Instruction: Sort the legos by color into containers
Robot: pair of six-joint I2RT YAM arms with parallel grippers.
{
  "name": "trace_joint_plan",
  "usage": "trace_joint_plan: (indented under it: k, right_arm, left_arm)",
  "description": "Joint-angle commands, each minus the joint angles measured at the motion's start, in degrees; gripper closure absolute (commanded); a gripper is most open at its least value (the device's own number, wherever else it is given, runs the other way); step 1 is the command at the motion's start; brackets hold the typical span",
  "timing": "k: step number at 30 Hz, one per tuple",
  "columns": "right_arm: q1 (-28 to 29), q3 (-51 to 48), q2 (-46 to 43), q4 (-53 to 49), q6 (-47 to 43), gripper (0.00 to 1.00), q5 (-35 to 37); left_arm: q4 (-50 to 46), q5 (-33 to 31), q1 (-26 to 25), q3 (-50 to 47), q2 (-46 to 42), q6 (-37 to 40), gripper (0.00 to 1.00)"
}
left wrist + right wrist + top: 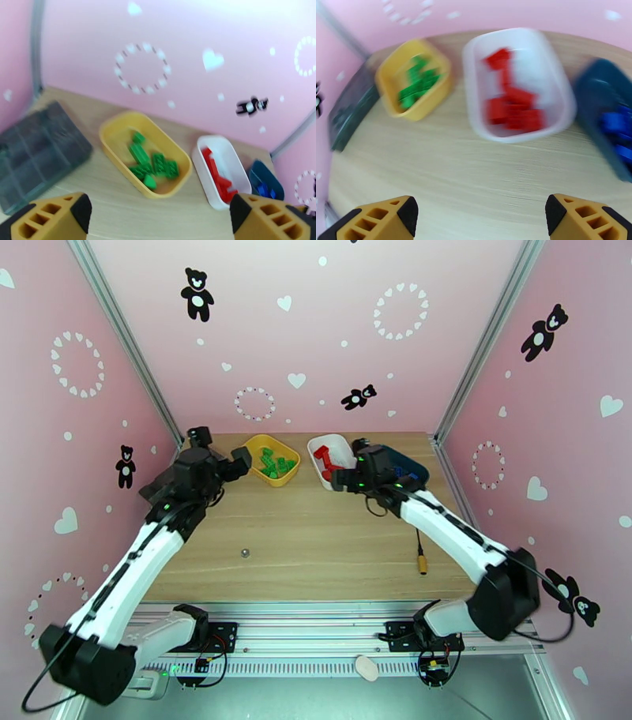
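Plainly, both sets of jaws stand wide apart with nothing between them. The left gripper (160, 215) has its orange fingertips cut off by the bottom edge of its wrist view. So does the right gripper (482, 217), whose picture is smeared by blur, so single bricks there are hard to tell apart.

Beyond the jaws, three trays sit in a row at the far side of the table (316, 540). The yellow tray (158, 192) on the left holds the green legos (154, 164), the white tray (205, 189) in the middle holds the red legos (217, 177), and the teal tray (256, 169) on the right holds the blue legos (264, 191). The teal tray is cropped in the right wrist view and partly covered by the right wrist from above. From above, the yellow tray's long axis runs far-left to near-right; the white one runs roughly far to near.

A dark organizer (35, 154) lies far left. Each arm bends at an elbow by the near edge, its forearm slanting inward toward the trays.
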Motion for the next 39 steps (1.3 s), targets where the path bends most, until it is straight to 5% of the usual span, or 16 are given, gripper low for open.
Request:
trace_joint_plan:
  k: [1, 5, 10, 14, 18, 24, 28, 34, 39]
  right_arm:
    - [-0.1, -4.0, -7.2, -0.8, 1.0, 0.07, 12.9]
    - [-0.3, -7.4, -14.7, 1.2, 0.0, 0.01, 23.4]
    - [-0.4, -10.6, -18.2, 3.4, 5.2, 0.01, 39.3]
    - [-1.4, -17.1, -18.8, 18.4, -10.6, 0.01, 34.6]
    - [-3.1, -19.5, -15.8, 23.4, -15.7, 0.01, 32.7]
    - [-10.3, -25.8, -4.9, 35.2, -17.7, 0.01, 31.6]
    - [-11.7, -26.6, 4.2, 39.7, -19.6, 0.01, 36.3]
    - [-14.0, -27.0, 4.0, 42.1, -21.6, 0.01, 29.5]
    - [-16.9, -30.3, 2.3, 43.9, -23.9, 0.01, 26.9]
  left_arm:
    - [-7.8, -15.0, -0.2, 3.9, -1.1, 0.7, 0.02]
    - [-9.1, -28.0, -0.2, 6.0, -1.8, -2.2, 0.02]
    - [3.4, -35.5, 0.8, -0.9, -3.9, -4.3, 0.02]
    - [13.5, -27.3, 3.8, -8.4, -3.6, 5.3, 0.02]
    - [16.4, -23.3, 4.6, -14.0, -1.5, 6.7, 0.02]
    - [32.1, -24.2, 4.9, -28.6, 4.1, 16.3, 0.02]
    - [34.6, -23.7, 7.1, -31.4, 10.0, 17.1, 0.02]
    - [40.8, -20.8, 9.7, -32.3, 18.5, 16.1, 0.02]
    - [57.0, -16.5, 9.8, -38.2, 20.1, 19.9, 0.02]
